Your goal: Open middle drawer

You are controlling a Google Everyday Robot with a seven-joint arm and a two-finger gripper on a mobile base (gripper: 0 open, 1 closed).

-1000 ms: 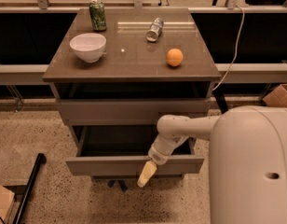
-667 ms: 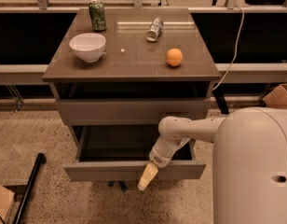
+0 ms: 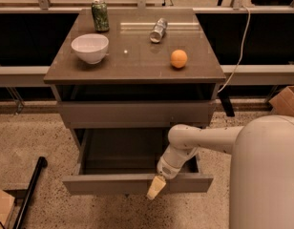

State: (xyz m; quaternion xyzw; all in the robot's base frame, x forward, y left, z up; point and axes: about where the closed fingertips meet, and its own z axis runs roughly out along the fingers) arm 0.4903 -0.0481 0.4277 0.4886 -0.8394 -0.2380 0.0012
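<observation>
1. table (image 3: pixel 137 68): i see a brown top with four things on it.
   - a green can (image 3: pixel 100 15) stands upright at the back left corner.
   - a white bowl (image 3: pixel 89 47) sits near the left edge, in front of the green can.
   - a silver can (image 3: pixel 158 30) lies on its side near the back edge, right of centre.
   - an orange (image 3: pixel 179 58) sits near the right edge, in front of the silver can and apart from it.
2. upper drawer (image 3: pixel 137 113): its front panel sits closed under the front edge of the table.
3. middle drawer (image 3: pixel 113 184): it is just below the upper drawer. it stands pulled out well past the table's front edge, and its dark inside is open to view.
4. arm (image 3: pixel 199 138): it reaches in from the right, below the table's front right corner, and bends down over the middle drawer.
5. gripper (image 3: pixel 155 188): its pale tip hangs across the front panel of the middle drawer, right of centre, and overlaps the panel's top edge. i cannot tell how wide the gripper stands.
6. floor: a black pole (image 3: pixel 28 190) lies off the table's left edge, and a cardboard box (image 3: pixel 288 100) sits off its right edge.
</observation>
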